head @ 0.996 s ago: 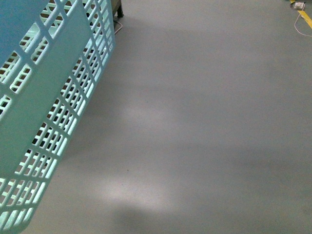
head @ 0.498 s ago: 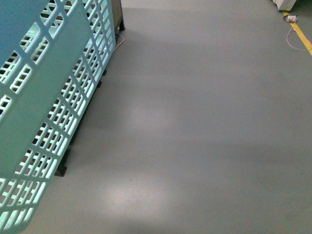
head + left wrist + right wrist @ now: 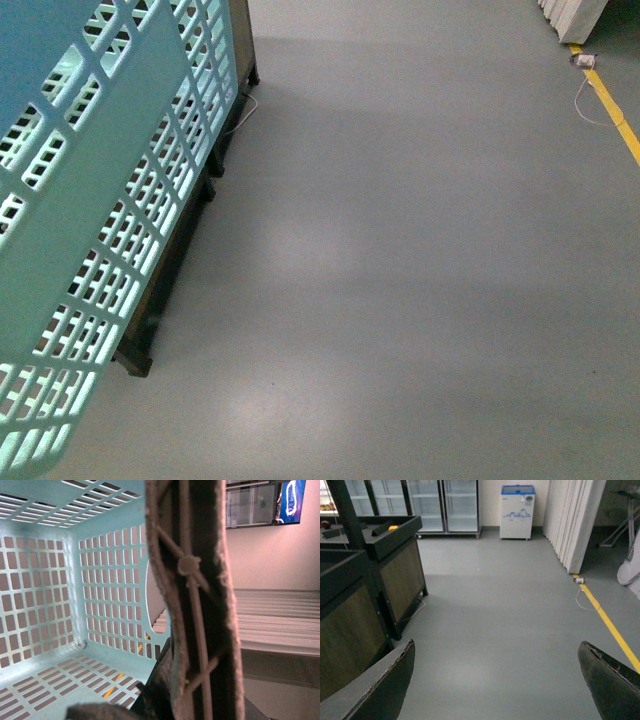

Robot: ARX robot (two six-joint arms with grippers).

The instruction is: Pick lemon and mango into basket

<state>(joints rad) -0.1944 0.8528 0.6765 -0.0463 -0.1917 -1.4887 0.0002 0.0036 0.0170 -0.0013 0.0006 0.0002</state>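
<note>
Left pincer (image 3: 197, 630): one ribbed finger close against the lens, beside pale teal basket (image 3: 45, 595) wall; released or clenched, cannot tell. Right pincer (image 3: 495, 690): released, fingertips wide apart above grey floor (image 3: 510, 620). Farther off, atop dark stand (image 3: 395, 555): small orange-yellow fruit (image 3: 393, 528), lemon or mango not distinguishable.

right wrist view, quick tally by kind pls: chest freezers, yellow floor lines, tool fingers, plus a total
chest freezer: 1
yellow floor line: 1
tool fingers: 2
total: 4
</note>
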